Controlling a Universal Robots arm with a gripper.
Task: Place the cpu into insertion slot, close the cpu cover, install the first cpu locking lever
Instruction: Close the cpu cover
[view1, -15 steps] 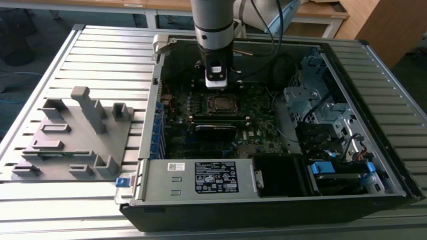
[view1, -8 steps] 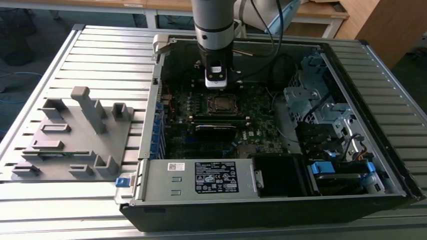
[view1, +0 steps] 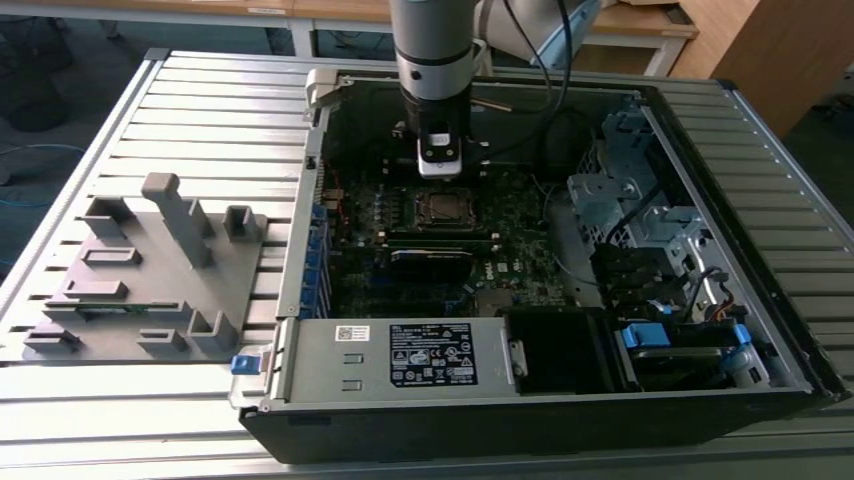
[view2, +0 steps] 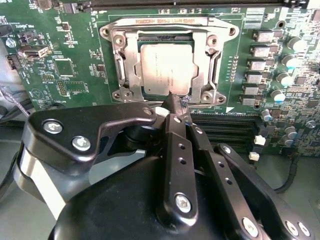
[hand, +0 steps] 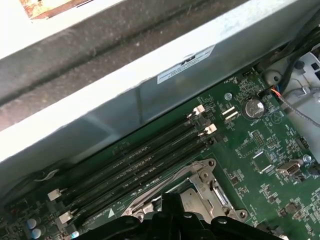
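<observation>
Fingers (view2: 176, 107) pinched shut, empty, cpu (view2: 165, 71) seated in socket, cpu cover (view2: 167, 40) down

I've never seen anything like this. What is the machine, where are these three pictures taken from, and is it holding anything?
It is a robot arm reaching down into an opened desktop computer case that lies on a slatted metal table. The exterior view looks at the whole scene from off the arm. Both wrist views come from cameras riding near the arm's wrist, looking at the green motherboard. In the second wrist view its black pincer sits with its tips together at the edge of the cpu cover, a silver frame lying around the cpu in its socket. I see nothing held. A grey tray of fixtures lies on the exterior view's left.
</observation>
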